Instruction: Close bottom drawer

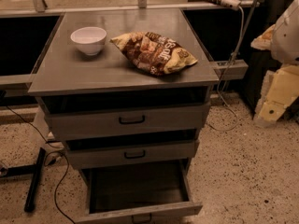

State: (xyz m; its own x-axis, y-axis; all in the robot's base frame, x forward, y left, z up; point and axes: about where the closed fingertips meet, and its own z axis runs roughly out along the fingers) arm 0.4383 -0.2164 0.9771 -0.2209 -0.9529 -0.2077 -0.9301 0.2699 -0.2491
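The bottom drawer is the lowest of three on a grey cabinet. It is pulled far out towards me, and its deep grey box looks empty. Its small black bar handle sits at the frame's lower edge. My gripper hangs at the right edge of the view on the pale arm. It is well to the right of the cabinet and higher than the bottom drawer, touching nothing.
The middle drawer and the top drawer each stand slightly out. On the cabinet top are a white bowl and a chip bag. Cables and a black bar lie on the floor at left.
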